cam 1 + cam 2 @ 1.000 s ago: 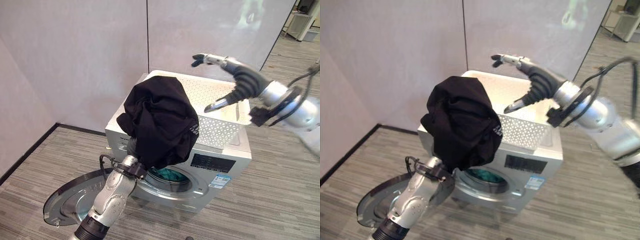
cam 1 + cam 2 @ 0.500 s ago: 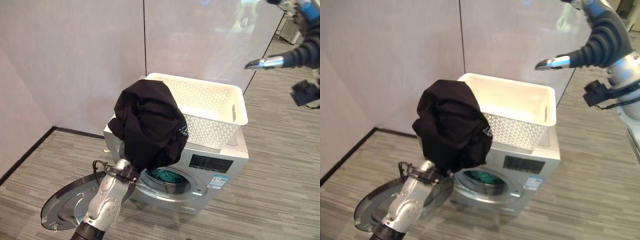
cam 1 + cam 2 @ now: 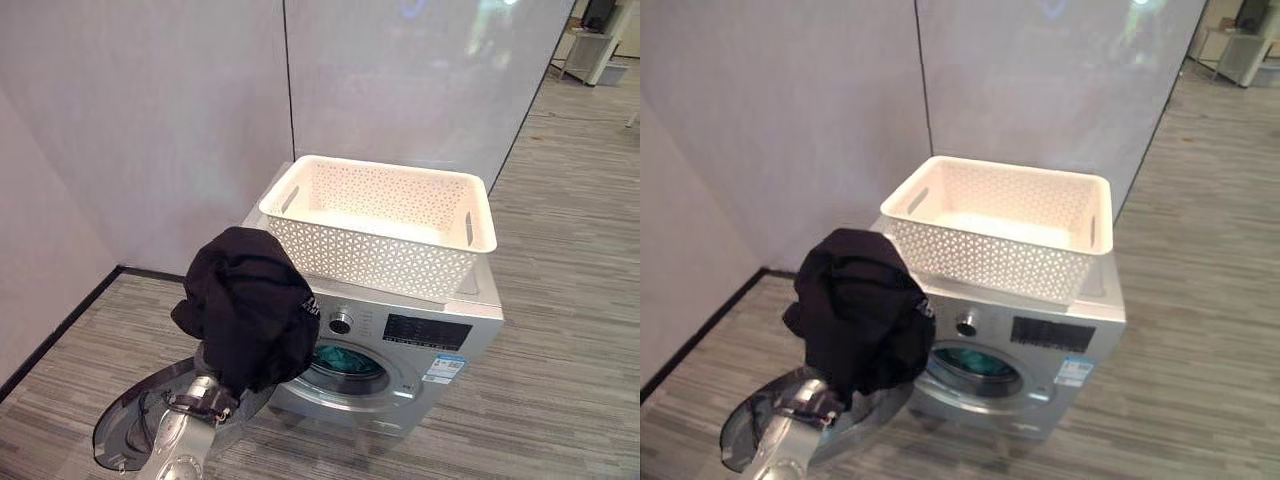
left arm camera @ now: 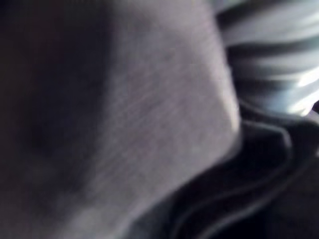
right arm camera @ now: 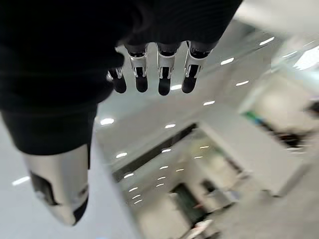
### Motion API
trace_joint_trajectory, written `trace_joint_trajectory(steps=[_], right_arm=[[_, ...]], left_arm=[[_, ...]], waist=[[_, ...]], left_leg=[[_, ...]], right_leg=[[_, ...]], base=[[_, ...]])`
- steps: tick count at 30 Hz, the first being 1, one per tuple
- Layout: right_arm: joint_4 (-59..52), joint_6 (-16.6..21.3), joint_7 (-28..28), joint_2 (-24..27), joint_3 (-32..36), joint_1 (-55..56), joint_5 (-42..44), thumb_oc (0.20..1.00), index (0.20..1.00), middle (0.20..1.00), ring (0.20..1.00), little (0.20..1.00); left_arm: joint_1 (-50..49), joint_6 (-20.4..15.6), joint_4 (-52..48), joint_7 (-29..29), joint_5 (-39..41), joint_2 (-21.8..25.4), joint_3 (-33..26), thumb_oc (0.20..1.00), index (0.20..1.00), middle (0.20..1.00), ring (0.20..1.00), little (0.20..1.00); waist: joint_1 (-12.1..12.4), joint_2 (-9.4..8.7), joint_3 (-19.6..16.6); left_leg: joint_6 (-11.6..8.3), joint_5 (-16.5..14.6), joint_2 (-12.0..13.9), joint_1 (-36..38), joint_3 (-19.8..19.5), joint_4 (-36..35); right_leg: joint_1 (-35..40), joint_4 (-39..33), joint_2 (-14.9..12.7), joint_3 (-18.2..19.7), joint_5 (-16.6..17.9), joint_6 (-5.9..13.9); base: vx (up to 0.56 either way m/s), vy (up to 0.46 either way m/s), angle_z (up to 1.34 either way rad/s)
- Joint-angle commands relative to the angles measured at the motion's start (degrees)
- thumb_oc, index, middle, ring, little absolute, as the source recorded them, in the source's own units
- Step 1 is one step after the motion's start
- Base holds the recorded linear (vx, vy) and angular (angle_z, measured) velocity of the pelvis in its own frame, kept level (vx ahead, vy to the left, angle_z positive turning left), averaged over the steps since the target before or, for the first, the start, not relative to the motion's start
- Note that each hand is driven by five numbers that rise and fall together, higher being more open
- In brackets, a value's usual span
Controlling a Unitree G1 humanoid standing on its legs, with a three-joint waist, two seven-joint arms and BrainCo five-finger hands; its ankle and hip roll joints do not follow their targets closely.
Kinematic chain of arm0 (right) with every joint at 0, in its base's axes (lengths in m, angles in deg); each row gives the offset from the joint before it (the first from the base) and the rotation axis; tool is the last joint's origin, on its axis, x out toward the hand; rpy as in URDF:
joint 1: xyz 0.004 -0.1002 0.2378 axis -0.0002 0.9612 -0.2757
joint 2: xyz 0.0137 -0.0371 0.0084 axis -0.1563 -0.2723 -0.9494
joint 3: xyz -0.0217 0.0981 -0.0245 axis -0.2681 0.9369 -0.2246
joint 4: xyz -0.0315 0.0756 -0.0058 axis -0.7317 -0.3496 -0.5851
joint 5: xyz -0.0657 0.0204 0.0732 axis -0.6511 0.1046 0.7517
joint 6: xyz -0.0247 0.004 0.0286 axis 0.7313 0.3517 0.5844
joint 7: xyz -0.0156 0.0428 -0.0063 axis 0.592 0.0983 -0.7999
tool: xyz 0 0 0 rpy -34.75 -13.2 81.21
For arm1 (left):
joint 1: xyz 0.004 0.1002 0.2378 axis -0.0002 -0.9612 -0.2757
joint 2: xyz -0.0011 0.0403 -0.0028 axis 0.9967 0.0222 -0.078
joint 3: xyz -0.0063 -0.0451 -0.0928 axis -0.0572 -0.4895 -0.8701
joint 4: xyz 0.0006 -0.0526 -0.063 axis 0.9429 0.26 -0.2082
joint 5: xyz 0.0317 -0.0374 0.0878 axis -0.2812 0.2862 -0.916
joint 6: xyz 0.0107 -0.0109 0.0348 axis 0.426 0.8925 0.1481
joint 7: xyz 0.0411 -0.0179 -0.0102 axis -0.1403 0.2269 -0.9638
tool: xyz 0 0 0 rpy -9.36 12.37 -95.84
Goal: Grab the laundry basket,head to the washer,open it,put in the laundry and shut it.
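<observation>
basket: white perforated plastic laundry basket (image 3: 380,225) is sitting on top of the silver front-loading washer (image 3: 440,325), looking empty from here.
washer door: round glass-and-metal door (image 3: 135,425) is hanging wide open, low at the washer's left, near the floor.
drum: teal fabric (image 3: 345,358) is already lying inside the round opening.
laundry: bunched black garment (image 3: 245,305) is hanging in the air just left of the drum opening, partly covering its left edge, not yet inside.
left hand: buried under the black garment; the arm is coming up from below it. Fingers hidden, but gripping the garment. Left wrist view is showing dark cloth right against the lens.
right hand: right hand (image 5: 149,69) is empty, fingers relaxed and extended, pointing at open room, away from the washer.
step: loading the garment into the drum.
how: judging from this, bring the bundle right and forward until it is clearing the rim, push deep before letting go, and check no cloth is trailing over the door seal before swinging the door shut.
</observation>
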Motion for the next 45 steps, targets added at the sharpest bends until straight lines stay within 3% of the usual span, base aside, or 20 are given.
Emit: trace_joint_trajectory(steps=[1, 6, 9, 11, 22, 31, 32, 33, 45], right_arm=[[11.9, 1.8, 2.1, 0.3, 0.3, -5.5, 4.7, 1.000, 1.000, 1.000, 1.000, 1.000], [29.3, 3.0, 1.1, -2.7, -4.5, -9.3, 12.5, 1.000, 1.000, 1.000, 1.000, 1.000], [31.4, 3.2, -0.5, -6.0, -7.6, -10.9, 14.4, 1.000, 1.000, 1.000, 1.000, 1.000], [35.1, 3.7, -3.2, -10.6, -13.0, -14.0, 19.8, 1.000, 1.000, 1.000, 1.000, 1.000], [19.0, 3.5, -5.0, -22.5, -24.0, -11.4, 15.8, 1.000, 1.000, 1.000, 1.000, 1.000], [17.8, 3.6, -6.1, -25.1, -29.6, -12.9, 16.3, 1.000, 1.000, 1.000, 1.000, 1.000], [17.3, 3.6, -6.3, -25.4, -29.9, -12.6, 16.1, 1.000, 1.000, 1.000, 1.000, 1.000], [16.8, 3.6, -6.7, -25.7, -30.6, -12.1, 16.2, 1.000, 1.000, 1.000, 1.000, 1.000], [12.2, 4.4, -6.2, -28.0, -33.6, -12.1, 16.0, 1.000, 1.000, 1.000, 1.000, 1.000]], left_arm=[[2.2, -2.1, -5.8, 4.3, 2.4, 2.8, -0.8, 0.200, 0.200, 0.200, 0.200, 0.200], [4.1, -3.4, -5.6, 4.4, 2.6, 6.3, 1.0, 0.200, 0.200, 0.200, 0.200, 0.200], [4.9, -3.9, -5.6, 4.0, 2.2, 7.3, 1.8, 0.200, 0.200, 0.200, 0.200, 0.200], [7.7, -4.1, -5.8, 3.2, 1.3, 9.2, 5.3, 0.200, 0.200, 0.200, 0.200, 0.200], [13.6, -4.7, -1.1, -1.3, -3.1, 8.1, 10.7, 0.200, 0.200, 0.200, 0.200, 0.200], [19.1, -5.6, 5.5, -5.8, -5.3, 4.1, 11.9, 0.200, 0.200, 0.200, 0.200, 0.200], [19.6, -5.8, 6.1, -6.4, -5.5, 3.6, 11.6, 0.200, 0.200, 0.200, 0.200, 0.200], [20.6, -6.3, 8.2, -7.7, -5.5, 2.4, 10.8, 0.200, 0.200, 0.200, 0.200, 0.200], [29.4, -9.4, 18.9, -15.5, -5.0, -3.1, 6.2, 0.200, 0.200, 0.200, 0.200, 0.200]], waist=[[2.4, -3.84, 1.7], [3.3, -4.60, 9.5], [3.1, -4.12, 12.2], [3.1, -3.43, 15.7], [1.4, -2.68, 21.6], [1.0, -3.25, 23.6], [0.9, -3.36, 23.6], [0.7, -3.53, 23.7], [-1.1, -4.08, 25.0]], left_leg=[[-0.22, -0.7, 0.2, -1.0, -0.8, 3.6], [-0.91, -3.5, 1.7, -9.4, -2.4, 15.3], [-1.09, -4.9, 3.1, -13.8, -2.4, 20.5], [-1.30, -6.9, 4.9, -19.5, -2.3, 26.9], [-0.40, -11.8, 7.3, -34.3, -3.4, 42.3], [0.44, -12.3, 7.4, -41.1, -3.5, 44.9], [0.47, -12.4, 7.4, -41.7, -3.5, 45.1], [0.18, -14.4, 7.5, -42.4, -3.8, 46.1], [0.86, -16.1, 8.5, -52.7, -2.2, 50.6]], right_leg=[[0.3, 5.0, 1.5, 1.6, -0.1, -0.55], [-4.9, 12.7, 1.1, 0.9, -2.6, -2.17], [-9.8, 18.4, 1.0, 0.5, -4.3, -2.50], [-16.3, 27.1, 0.4, -0.1, -7.5, -2.69], [-31.7, 41.6, 0.6, 1.7, -13.3, -4.86], [-38.8, 42.7, 1.4, 3.3, -12.7, -5.10], [-39.3, 42.6, 1.4, 3.4, -12.6, -5.09], [-40.3, 43.3, 1.7, 4.2, -13.9, -4.55], [-50.7, 44.0, 2.6, 6.9, -12.0, -4.54]], base=[[-0.14, -0.050, -0.16], [-0.22, -0.057, 0.02], [-0.19, -0.020, 0.18], [-0.26, -0.022, 0.10], [-0.09, -0.020, 0.01], [-0.01, 0.002, -0.07], [0.11, 0.040, -0.02], [0.10, 0.043, -0.01], [0.00, 0.033, -0.10]])
